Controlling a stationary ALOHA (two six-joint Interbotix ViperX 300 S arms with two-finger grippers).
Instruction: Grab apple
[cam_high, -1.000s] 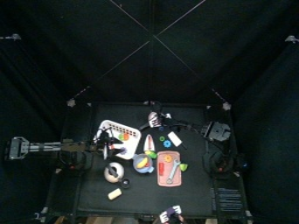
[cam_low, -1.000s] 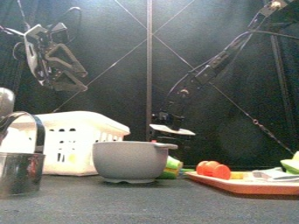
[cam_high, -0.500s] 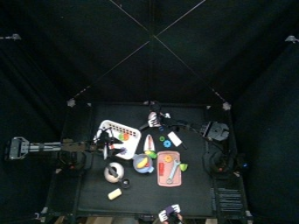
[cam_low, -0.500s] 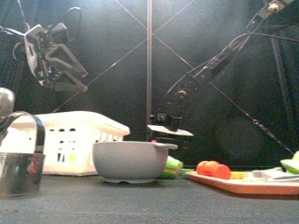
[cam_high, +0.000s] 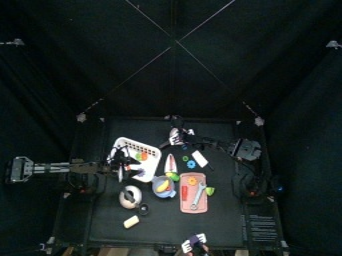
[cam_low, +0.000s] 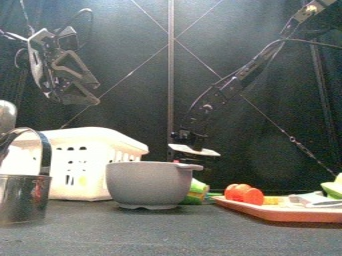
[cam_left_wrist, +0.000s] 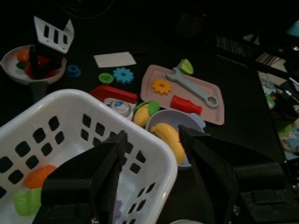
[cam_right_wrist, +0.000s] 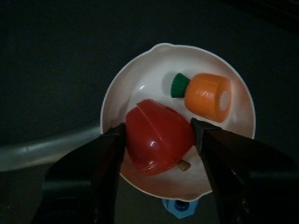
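The apple (cam_right_wrist: 156, 138), a rounded red fruit, lies in a white bowl (cam_right_wrist: 128, 74) at the back of the table, beside an orange piece with a green cap (cam_right_wrist: 208, 94). My right gripper (cam_right_wrist: 159, 128) hangs above the bowl, open, with the apple showing between its jaws in the right wrist view. In the top view it (cam_high: 175, 133) is at the back middle. The bowl also shows in the left wrist view (cam_left_wrist: 14, 72). My left gripper (cam_left_wrist: 162, 149) is open and empty, high over the white basket (cam_left_wrist: 70, 131).
A grey bowl (cam_low: 154, 185) with a yellow-orange fruit (cam_left_wrist: 167, 136) stands at the front middle. A pink cutting board (cam_left_wrist: 176, 77) with toy pieces lies to its right. A metal cup (cam_low: 20, 195) stands at the front left.
The right arm has shifted very slightly over the back of the table. The left arm has not moved.
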